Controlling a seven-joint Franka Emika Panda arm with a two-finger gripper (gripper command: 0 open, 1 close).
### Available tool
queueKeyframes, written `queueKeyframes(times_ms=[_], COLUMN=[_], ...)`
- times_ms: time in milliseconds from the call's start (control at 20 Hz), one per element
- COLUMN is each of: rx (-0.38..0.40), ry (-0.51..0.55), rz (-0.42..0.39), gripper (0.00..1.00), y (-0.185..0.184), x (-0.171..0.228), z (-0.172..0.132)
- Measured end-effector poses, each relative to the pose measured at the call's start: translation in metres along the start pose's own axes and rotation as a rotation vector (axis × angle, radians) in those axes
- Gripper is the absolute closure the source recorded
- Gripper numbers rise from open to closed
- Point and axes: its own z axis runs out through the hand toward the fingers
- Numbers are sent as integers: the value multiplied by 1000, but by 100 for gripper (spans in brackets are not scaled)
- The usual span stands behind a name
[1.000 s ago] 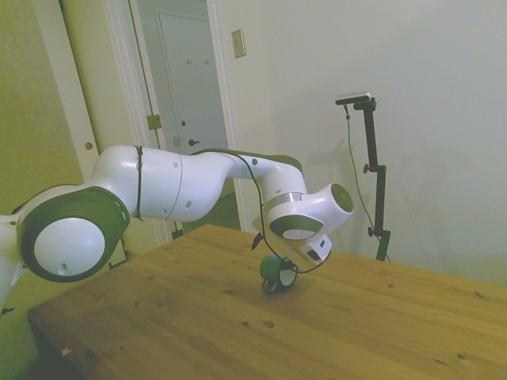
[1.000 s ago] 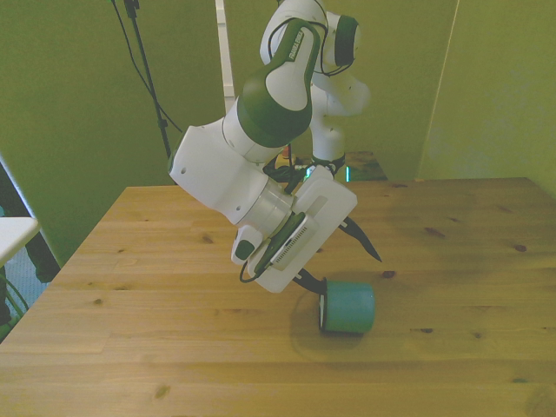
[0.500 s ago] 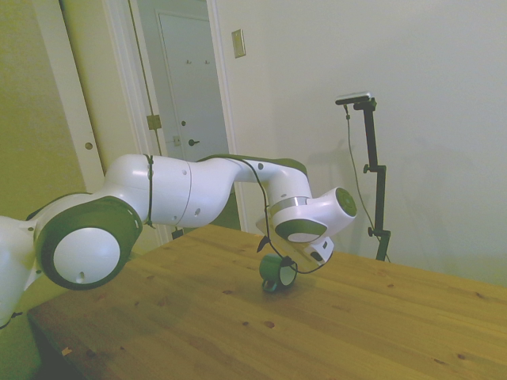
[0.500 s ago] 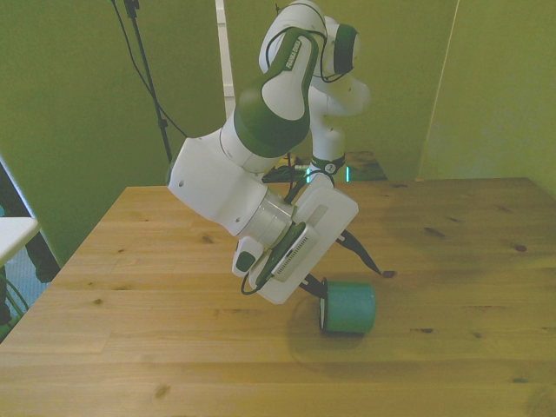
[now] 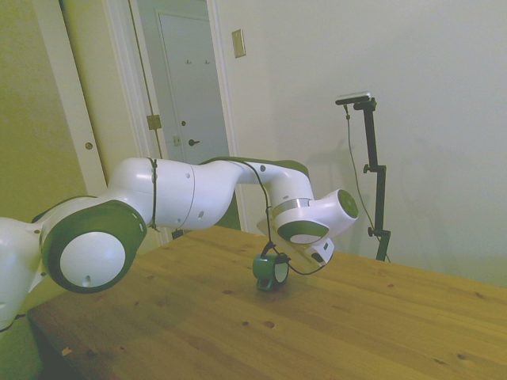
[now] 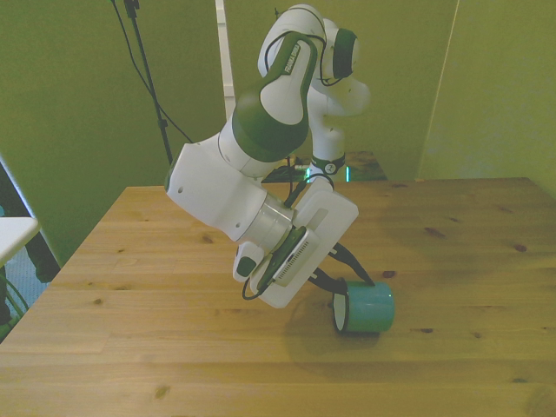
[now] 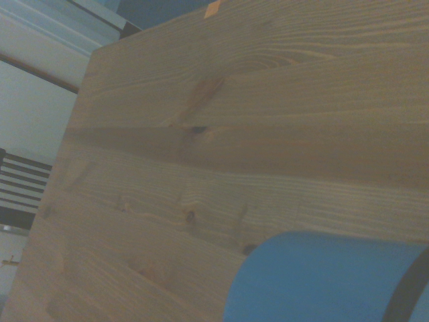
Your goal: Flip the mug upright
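The teal-green mug is seen lying on its side on the wooden table, its dark rim and opening turned toward the front view's left, its body tipped slightly off the boards in the side view. The dark fingers of the white-and-green arm's gripper are spread, one reaching down to the mug's rim at the opening and the other passing over the top of the mug's wall; whether the rim is actually pinched between them cannot be told from these views. From the wrist camera, the mug's curved wall is shown close up, blurred, with bare planks beyond it.

The table is made of pale, knotted pine boards with visible grain and several dark knots; one such knot lies just beyond the fingers, toward the front view's right. A soft shadow is cast on the boards beneath the gripper and mug.

Around the table, plain light walls are seen, washed yellow-green in the front view. In the side view, a white panelled door in a white frame stands behind the arm, with a light-switch plate mounted on the wall beside it.
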Motion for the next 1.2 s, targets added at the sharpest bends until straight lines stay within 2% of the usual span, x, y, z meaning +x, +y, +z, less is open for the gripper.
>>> queueKeyframes(times_ms=[450, 650, 900, 1200], rx=[-5, -30, -123, -276], ry=[1, 60, 176, 316], rz=[-3, -14, -47, -51], gripper=[100, 100, 100, 100], y=[-1, -10, -36, -59], x=[0, -5, -39, -94], z=[-1, -8, -18, 6])
